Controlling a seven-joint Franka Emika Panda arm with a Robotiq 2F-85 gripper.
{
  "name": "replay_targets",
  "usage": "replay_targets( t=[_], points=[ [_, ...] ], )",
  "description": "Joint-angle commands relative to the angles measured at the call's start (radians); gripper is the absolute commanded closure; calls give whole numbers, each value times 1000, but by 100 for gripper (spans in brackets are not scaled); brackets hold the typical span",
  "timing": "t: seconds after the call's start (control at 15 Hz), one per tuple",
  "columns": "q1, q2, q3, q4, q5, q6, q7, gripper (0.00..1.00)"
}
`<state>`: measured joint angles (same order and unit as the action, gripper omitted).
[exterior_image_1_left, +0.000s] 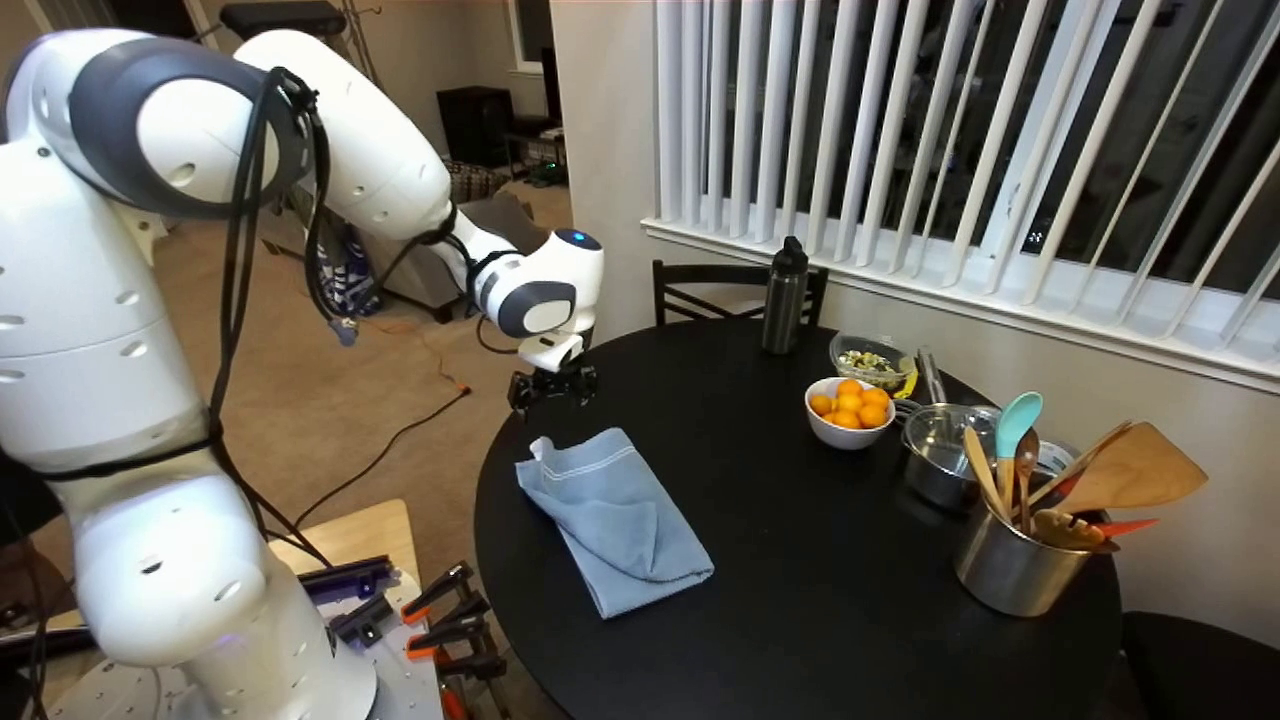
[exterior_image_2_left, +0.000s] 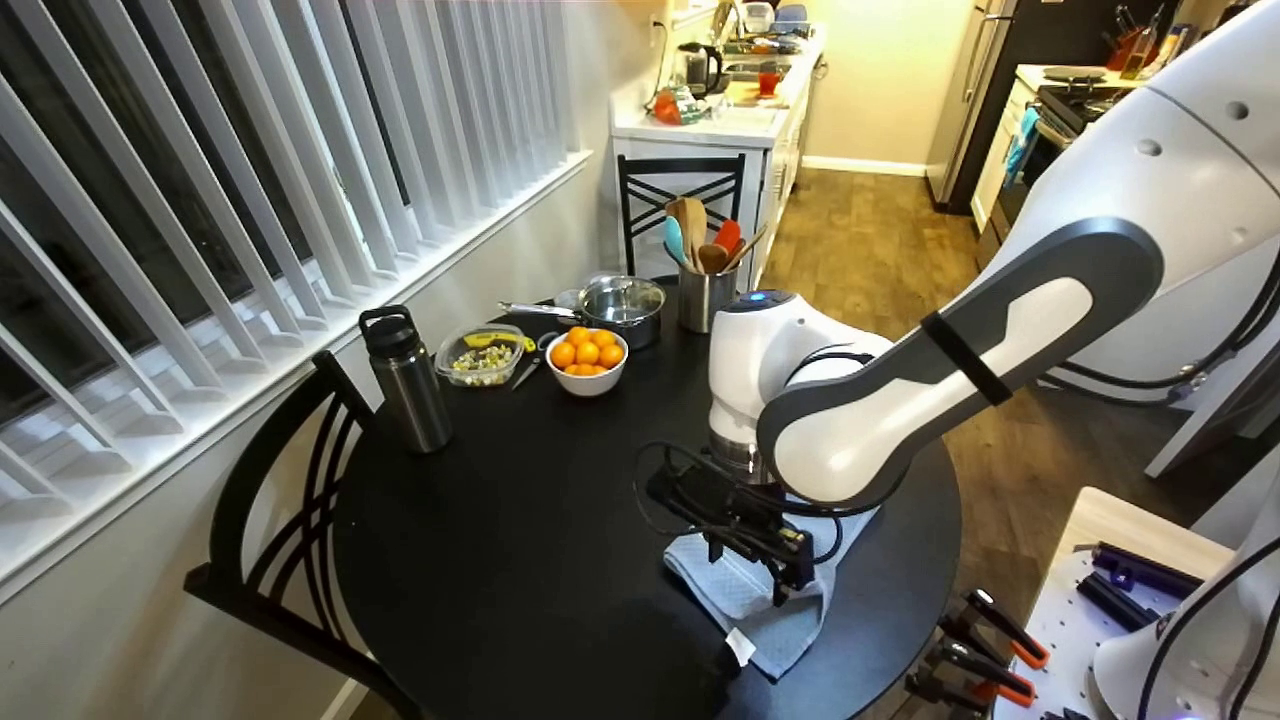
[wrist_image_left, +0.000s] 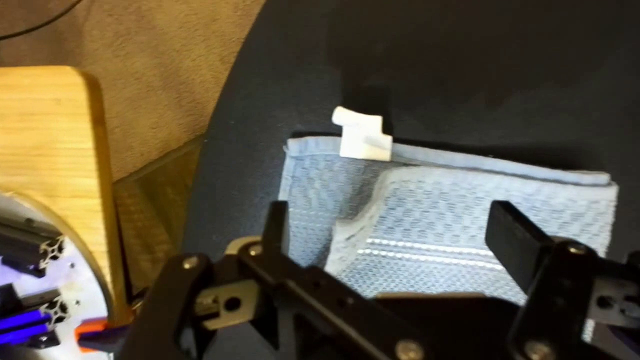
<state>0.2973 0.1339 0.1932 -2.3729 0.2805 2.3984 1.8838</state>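
A light blue towel (exterior_image_1_left: 620, 545) lies folded on the black round table (exterior_image_1_left: 800, 620), near the robot's side. In the wrist view the towel (wrist_image_left: 440, 200) shows two white stitched lines, an uneven fold, and a white tag (wrist_image_left: 365, 140) on its far edge. My gripper (wrist_image_left: 390, 207) stands open above it, the fingers wide apart and nothing between them. In an exterior view the gripper (exterior_image_1_left: 552, 400) hangs above the table, just beyond the towel's tagged end. Elsewhere the gripper (exterior_image_2_left: 748, 578) and forearm cover part of the towel (exterior_image_2_left: 790, 640).
Farther across the table stand a metal bottle (exterior_image_2_left: 410, 390), a plastic food container (exterior_image_2_left: 455, 370), a white bowl (exterior_image_2_left: 588, 383) of oranges, a pot (exterior_image_2_left: 640, 330) and a metal utensil holder (exterior_image_1_left: 1010, 575). Clamps (exterior_image_1_left: 450, 625) sit on the robot's base beside the table edge.
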Motion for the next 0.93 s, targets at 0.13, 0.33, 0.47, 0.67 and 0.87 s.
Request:
replay_targets(
  t=[0.13,0.33,0.47,0.67,0.87],
  points=[
    [38,-23,-17,-73,-250,174,323,0],
    [42,-24,-8,-60,-346,46,445,0],
    [45,-24,6,-51,-358,-23,481,0],
    [46,-5,21,-34,-349,-88,500,0],
    [12,33,-3,-66,-354,-52,454,0]
  ],
)
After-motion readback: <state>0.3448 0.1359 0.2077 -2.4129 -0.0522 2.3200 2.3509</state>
